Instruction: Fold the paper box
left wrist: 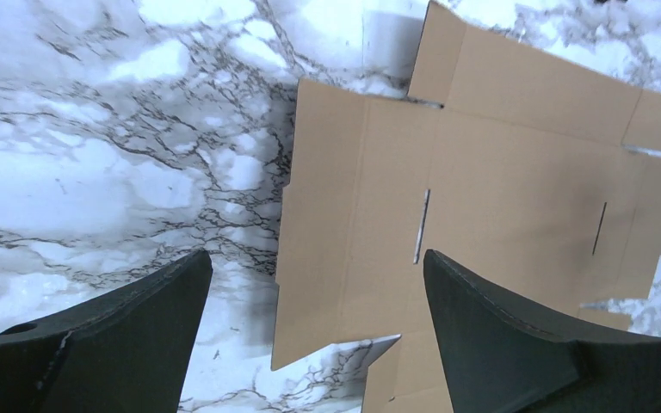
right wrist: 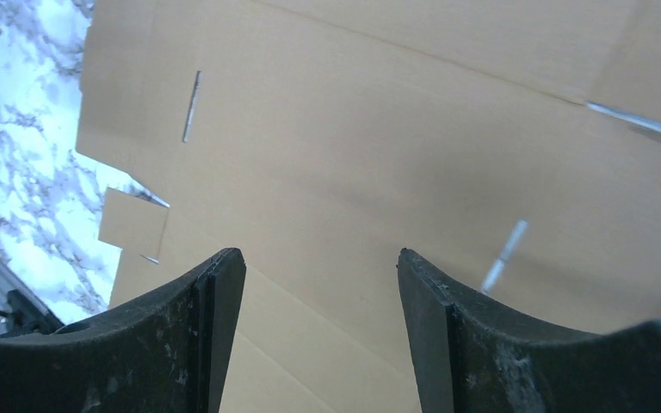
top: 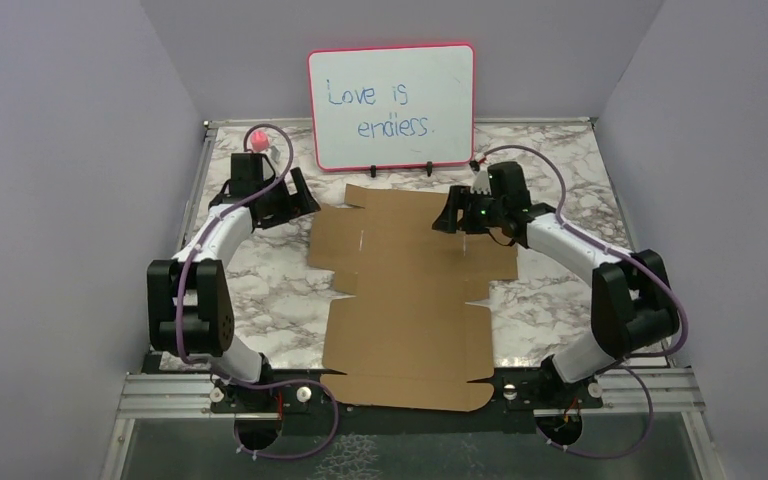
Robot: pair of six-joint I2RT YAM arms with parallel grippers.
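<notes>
The paper box (top: 410,290) is a flat brown die-cut cardboard sheet with flaps and slots, lying unfolded on the marble table from the whiteboard to the near edge. My left gripper (top: 300,195) is open and empty, just left of the sheet's far left flap. In the left wrist view the sheet (left wrist: 482,198) lies ahead between the spread fingers (left wrist: 499,335). My right gripper (top: 450,212) is open and empty above the sheet's far right part. In the right wrist view the cardboard (right wrist: 379,155) fills the frame beneath the fingers (right wrist: 215,318).
A red-framed whiteboard (top: 392,107) with blue writing stands at the back of the table. A pink ball (top: 258,137) sits at the back left. Purple walls close in both sides. A metal rail (top: 160,395) runs along the near edge.
</notes>
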